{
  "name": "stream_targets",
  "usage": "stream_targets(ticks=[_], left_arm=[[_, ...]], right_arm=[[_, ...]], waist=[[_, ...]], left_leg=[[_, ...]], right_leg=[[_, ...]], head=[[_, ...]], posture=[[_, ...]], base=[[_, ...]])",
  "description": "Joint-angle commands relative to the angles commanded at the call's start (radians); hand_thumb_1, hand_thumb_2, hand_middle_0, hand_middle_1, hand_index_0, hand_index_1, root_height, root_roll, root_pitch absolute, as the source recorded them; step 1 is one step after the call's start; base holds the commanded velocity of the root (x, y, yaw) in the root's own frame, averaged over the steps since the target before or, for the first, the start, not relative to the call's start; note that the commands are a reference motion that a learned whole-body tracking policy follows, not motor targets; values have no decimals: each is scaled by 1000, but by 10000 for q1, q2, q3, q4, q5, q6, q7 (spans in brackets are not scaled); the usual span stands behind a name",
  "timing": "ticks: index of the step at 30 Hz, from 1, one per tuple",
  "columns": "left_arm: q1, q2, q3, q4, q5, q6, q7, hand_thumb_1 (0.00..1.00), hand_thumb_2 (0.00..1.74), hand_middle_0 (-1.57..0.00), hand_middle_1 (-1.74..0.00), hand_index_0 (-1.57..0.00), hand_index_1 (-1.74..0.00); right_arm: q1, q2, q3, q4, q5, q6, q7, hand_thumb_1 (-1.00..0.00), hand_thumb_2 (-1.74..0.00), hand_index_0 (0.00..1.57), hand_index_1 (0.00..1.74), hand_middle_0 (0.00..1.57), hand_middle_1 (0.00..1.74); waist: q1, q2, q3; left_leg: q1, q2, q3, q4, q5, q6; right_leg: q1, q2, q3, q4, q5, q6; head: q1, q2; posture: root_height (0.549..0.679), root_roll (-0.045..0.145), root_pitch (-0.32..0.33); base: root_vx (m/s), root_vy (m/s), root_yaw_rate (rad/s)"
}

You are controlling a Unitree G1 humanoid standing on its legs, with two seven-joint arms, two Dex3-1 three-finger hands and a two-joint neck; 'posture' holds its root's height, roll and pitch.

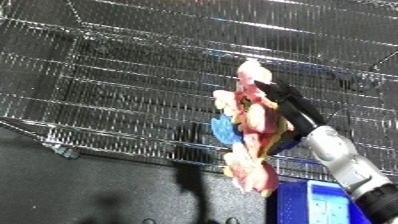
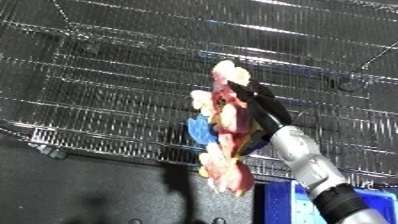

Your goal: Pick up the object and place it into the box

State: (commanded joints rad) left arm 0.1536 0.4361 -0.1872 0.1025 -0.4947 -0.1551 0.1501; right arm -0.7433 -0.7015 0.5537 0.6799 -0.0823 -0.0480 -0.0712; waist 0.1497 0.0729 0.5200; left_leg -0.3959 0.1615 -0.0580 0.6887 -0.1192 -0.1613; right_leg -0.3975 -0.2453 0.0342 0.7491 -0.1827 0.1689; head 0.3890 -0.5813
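Observation:
A knobbly toy figure, coloured pink, cream, red and blue, hangs upright in my right hand (image 1: 289,102). The black fingers curl round its upper part, and its lower end reaches down to the near rim of the wire bin (image 1: 115,90). The figure is held over the bin's near right side, above the mesh. My white and silver right forearm (image 1: 346,160) rises from the lower right corner. My left hand shows in neither view.
The wire mesh bin fills most of both views, tilted in the picture. A dark tabletop (image 1: 107,190) lies in front of it. A blue and white object (image 1: 324,202) sits at the bottom right, under my forearm.

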Motion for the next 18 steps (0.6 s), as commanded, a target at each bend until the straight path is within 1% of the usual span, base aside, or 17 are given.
stream_targets(ticks=[3, 7, 11, 15, 18], left_arm=[[5, 23, -23, -52, -60, -53, -6, 1000, 1740, -1570, -1740, -1570, -1740], [-42, -8, -43, -78, -91, -109, 3, 1000, 1740, -1570, -1740, -1570, -1740], [-140, -42, -29, -55, -105, -171, 20, 1000, 1740, -1570, -1740, -1570, -1740], [-238, -81, -40, -36, -125, -207, 114, 1000, 1740, -1570, -1740, -1570, -1740], [-291, -112, -35, -13, -96, -214, 162, 1000, 1740, -1570, -1740, -1570, -1740]], right_arm=[[-244, 161, 142, 1056, -8, 100, 30, 0, 0, 0, 0, 0, 0], [-369, 461, 215, 2149, -55, 76, 16, 0, 0, 0, 0, 0, 0], [-520, 776, 384, 2931, -231, 46, 94, -200, -348, 314, 348, 314, 348], [-577, 1094, 326, 3223, -144, 37, -1, -400, -696, 628, 696, 628, 696], [-590, 1201, 328, 3200, -161, 21, -39, -550, -957, 864, 957, 864, 957]], waist=[[84, 88, 0], [174, 164, 0], [246, 208, 0], [253, 189, 0], [237, 161, 0]], left_leg=[[-250, -24, -27, 71, 2, 3], [-455, -51, -59, 135, -14, 10], [-543, -66, -65, 150, -42, 7], [-481, -35, -43, 111, -77, 12], [-415, 1, -10, 54, -88, 7]], right_leg=[[-226, -13, 3, 47, 24, -4], [-382, -45, -19, 112, -5, -7], [-432, -87, -60, 137, -30, 5], [-385, -106, -88, 101, -43, 19], [-340, -107, -98, 68, -60, 21]], head=[[91, 99], [124, 307], [132, 339], [105, 351], [15, 364]], posture=[[622, 26, -96], [621, 24, -83], [621, 22, -75], [621, 21, -73], [622, 21, -73]], base=[[-13, 14, 46], [2, 6, 73], [10, 5, 43], [15, 8, -11], [10, 3, -10]])
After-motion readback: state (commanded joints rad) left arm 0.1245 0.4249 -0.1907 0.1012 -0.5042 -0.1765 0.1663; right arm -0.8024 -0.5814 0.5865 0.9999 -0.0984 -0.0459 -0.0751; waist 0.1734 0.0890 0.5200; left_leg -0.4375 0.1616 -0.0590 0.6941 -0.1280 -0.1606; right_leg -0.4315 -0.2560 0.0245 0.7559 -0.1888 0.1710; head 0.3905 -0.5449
